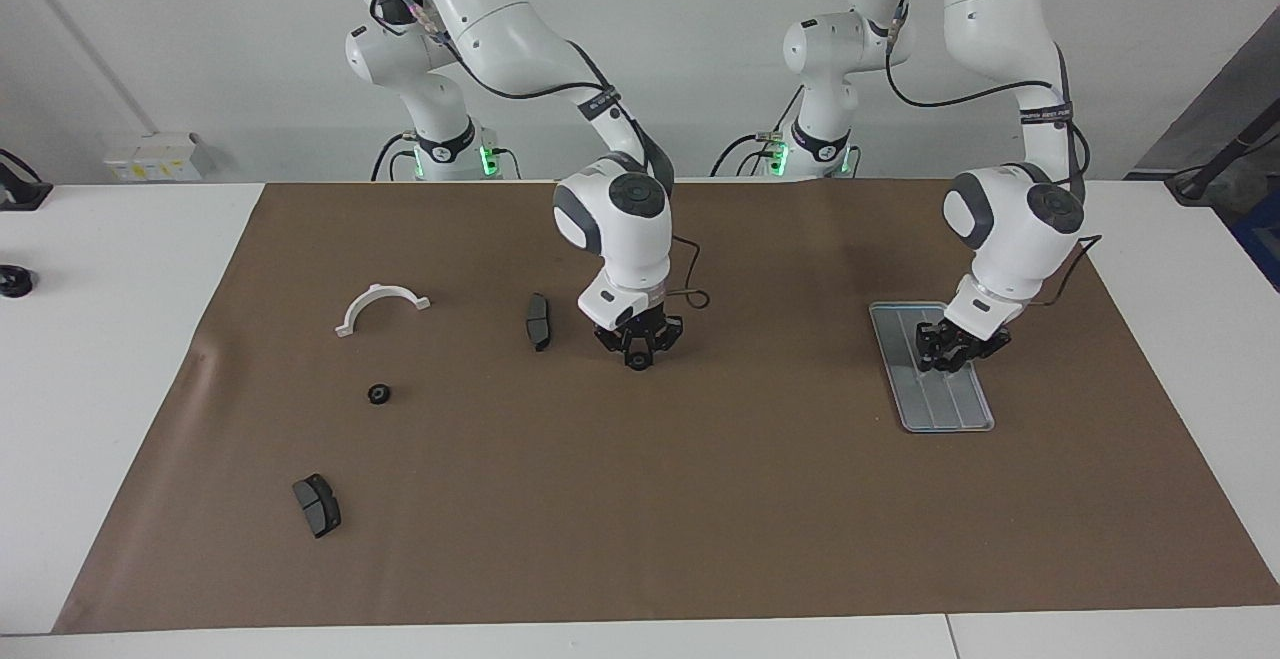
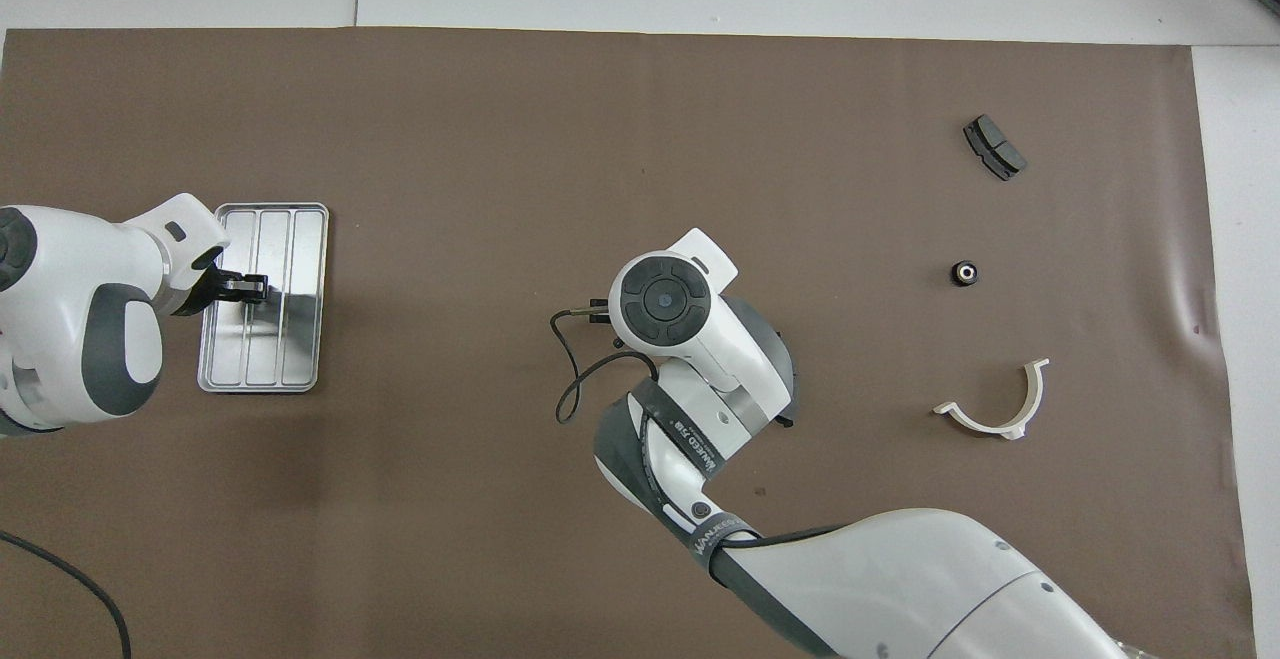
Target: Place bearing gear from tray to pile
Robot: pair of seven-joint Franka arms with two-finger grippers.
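Facing view first: I see the left gripper (image 1: 946, 363) down on the tray (image 1: 950, 415), its jaws drawn in tight around what looks like a small dark gear, though I cannot make out the gear itself. The tray's long axis runs away from the robots, slightly slanted. The right gripper (image 1: 638, 360) sits low on the brown paper (image 1: 700, 499), jaws narrowed on a black gear (image 1: 637, 363) (beside one brake pad (image 1: 538, 320)).

Overhead view: the tray's ridges run lengthwise, away from the robots. Another gear (image 2: 964, 273) lies alone toward the right arm's end, between the white half-ring (image 2: 993, 405) and a second brake pad (image 2: 994, 147).
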